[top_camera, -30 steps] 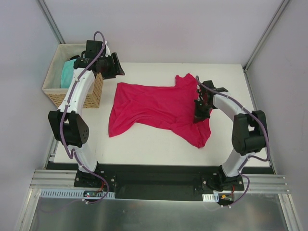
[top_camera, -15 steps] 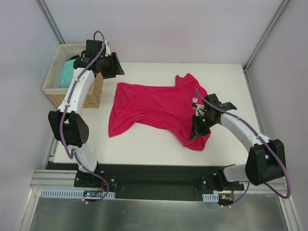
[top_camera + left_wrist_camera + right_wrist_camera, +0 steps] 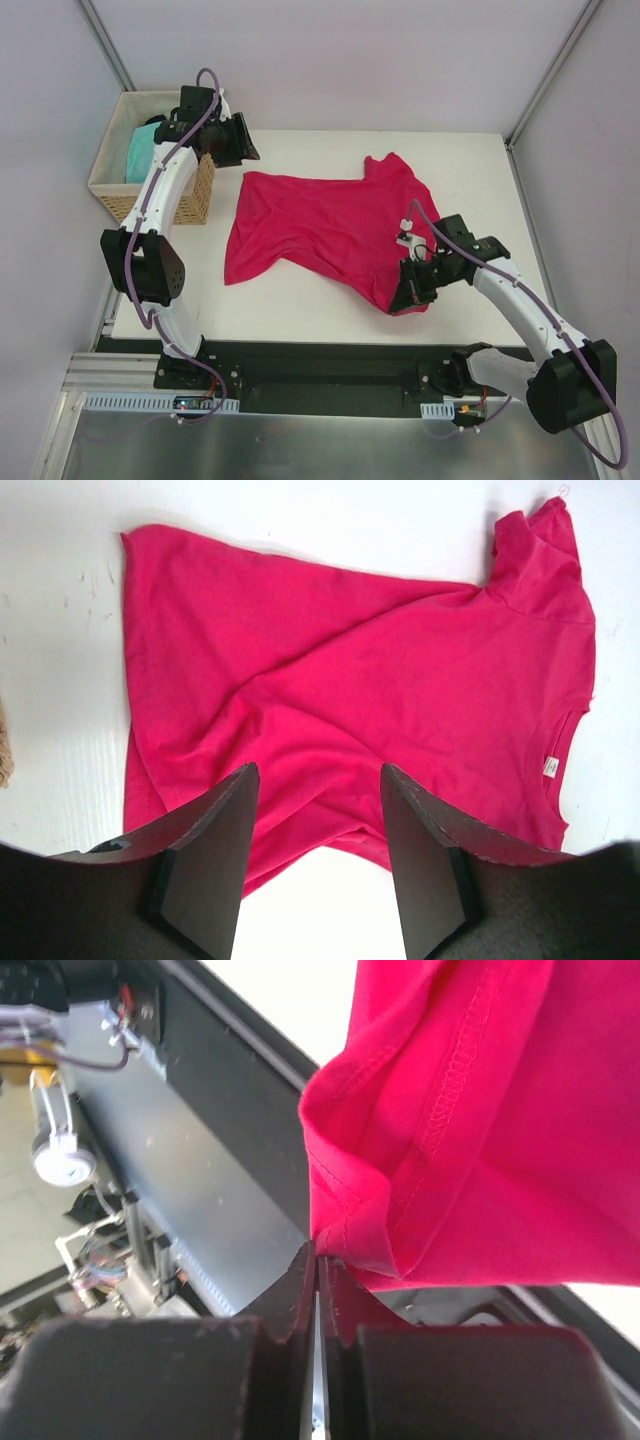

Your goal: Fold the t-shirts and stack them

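My crimson-pink t-shirt [image 3: 320,225] lies rumpled and unfolded on the desk [image 3: 300,300], white neck label [image 3: 548,767] showing. Its near right corner is bunched in my right gripper [image 3: 318,1265]. The turquoise t-shirt [image 3: 140,155] sits crumpled in the basket [image 3: 115,195].

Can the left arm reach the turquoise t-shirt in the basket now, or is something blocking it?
Probably yes. The left gripper is open and empty, close to the basket, whose top is uncovered, and the turquoise t-shirt lies exposed inside. Nothing seems to block it.
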`<action>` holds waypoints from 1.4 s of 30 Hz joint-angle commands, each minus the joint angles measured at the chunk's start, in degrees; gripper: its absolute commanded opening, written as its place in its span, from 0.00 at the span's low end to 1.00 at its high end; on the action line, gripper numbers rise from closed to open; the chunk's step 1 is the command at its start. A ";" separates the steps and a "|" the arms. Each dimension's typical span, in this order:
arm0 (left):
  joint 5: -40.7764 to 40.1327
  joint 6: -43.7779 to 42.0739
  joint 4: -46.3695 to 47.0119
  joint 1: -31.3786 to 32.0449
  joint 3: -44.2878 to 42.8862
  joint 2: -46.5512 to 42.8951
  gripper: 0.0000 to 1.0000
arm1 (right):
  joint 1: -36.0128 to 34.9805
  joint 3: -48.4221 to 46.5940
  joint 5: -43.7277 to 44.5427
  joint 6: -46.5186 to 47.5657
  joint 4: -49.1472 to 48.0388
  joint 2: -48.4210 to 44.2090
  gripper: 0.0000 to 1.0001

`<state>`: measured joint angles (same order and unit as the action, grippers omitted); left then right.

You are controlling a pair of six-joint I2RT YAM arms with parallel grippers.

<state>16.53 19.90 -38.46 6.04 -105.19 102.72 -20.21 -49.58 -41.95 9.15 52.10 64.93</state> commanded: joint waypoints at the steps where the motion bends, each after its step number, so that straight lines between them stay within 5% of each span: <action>1: 2.45 -0.56 -1.79 0.72 0.77 -2.35 0.52 | -2.02 4.75 -7.26 -2.72 -1.47 -5.05 0.01; 2: 2.80 -0.65 -2.49 0.81 1.38 -2.35 0.51 | -2.46 5.72 -8.66 -3.95 -1.73 -6.12 0.01; 5: 3.94 -1.27 -3.64 1.51 2.96 -2.70 0.52 | -3.35 9.41 -7.36 -8.26 -2.52 -10.16 0.24; 6: 4.12 -1.35 -3.82 1.78 3.23 -2.78 0.52 | -3.43 10.37 -6.31 -8.70 -2.26 -10.78 0.45; 8: 4.12 -1.62 -4.34 2.30 3.93 -3.13 0.52 | -3.52 10.30 -0.69 -10.90 -0.33 -11.57 0.65; 12: 2.63 -1.88 -6.71 2.39 3.68 -3.05 0.53 | -3.61 6.27 8.70 -11.35 3.79 -11.75 0.73; 14: 1.67 -1.71 -7.77 2.48 2.28 -2.53 0.53 | -3.70 0.64 22.13 -10.99 7.13 -10.36 0.75; 17: 0.87 -1.62 -9.62 2.48 -0.27 -1.12 0.52 | -3.44 -4.10 36.82 -10.82 6.53 -6.67 0.73; 21: -0.71 -1.71 -12.69 2.48 -2.83 0.73 0.51 | -2.38 -8.77 43.96 -9.41 2.15 10.51 0.64; 27: -0.98 -1.71 -16.20 3.10 -2.92 1.26 0.48 | -1.24 -18.33 39.58 -10.02 -3.76 29.01 0.61; 32: 0.69 -3.54 -19.37 5.37 1.10 -0.76 0.36 | -0.89 -23.01 39.40 -9.41 -3.84 39.91 0.52; 35: 1.04 -4.26 -18.85 7.31 8.14 -3.92 0.16 | -0.36 -26.17 40.19 -9.41 -3.06 43.17 0.41; 37: 2.44 -3.91 -16.83 7.32 13.13 -6.02 0.00 | 0.08 -28.71 40.28 -7.84 -2.18 44.14 0.22; 42: 4.03 -3.73 -14.28 7.32 14.49 -7.88 0.00 | 0.78 -33.47 41.25 -7.30 1.42 46.78 0.01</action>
<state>18.37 16.88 -54.41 13.91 -90.30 99.35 -20.16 -78.59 -2.50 0.93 49.06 110.65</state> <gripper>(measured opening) 0.003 0.039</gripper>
